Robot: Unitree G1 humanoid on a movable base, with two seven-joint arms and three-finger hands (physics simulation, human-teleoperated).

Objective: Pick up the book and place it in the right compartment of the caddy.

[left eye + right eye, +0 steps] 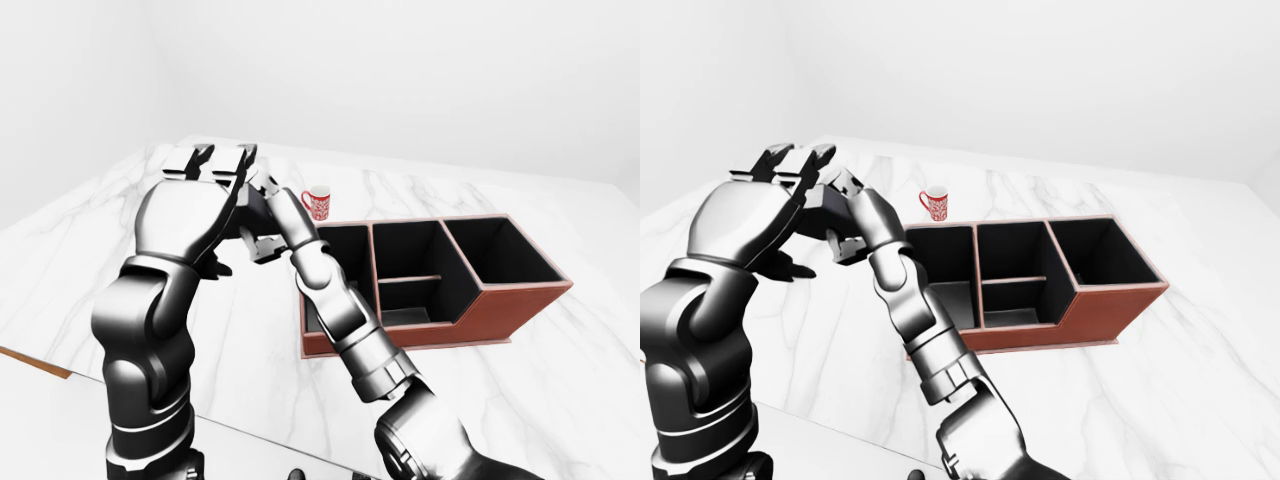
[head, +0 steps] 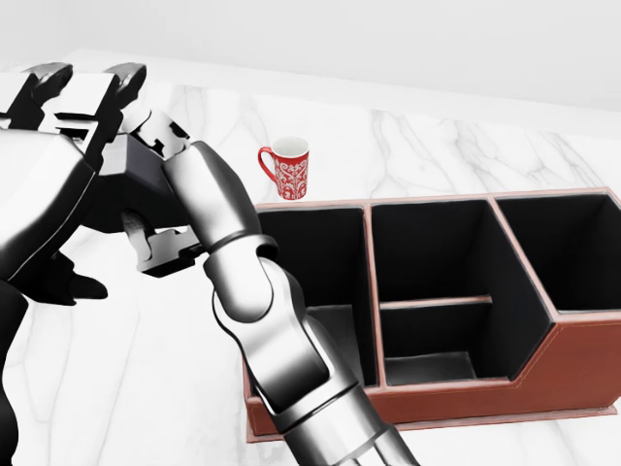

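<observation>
Head view shows the red-brown leather caddy (image 2: 543, 383) with its right compartment empty at three o'clock, while both glossy hands, left hand (image 2: 73, 107) and right hand (image 2: 160, 238), bunch at ten o'clock, grip unreadable, book unseen, so placement remains.

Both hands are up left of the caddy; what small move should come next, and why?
Probably draw the open left hand slightly left, if the right hand holds the book. The left hand and right hand meet left of the caddy; the book is hidden, perhaps between them, and the right compartment stands empty.
</observation>
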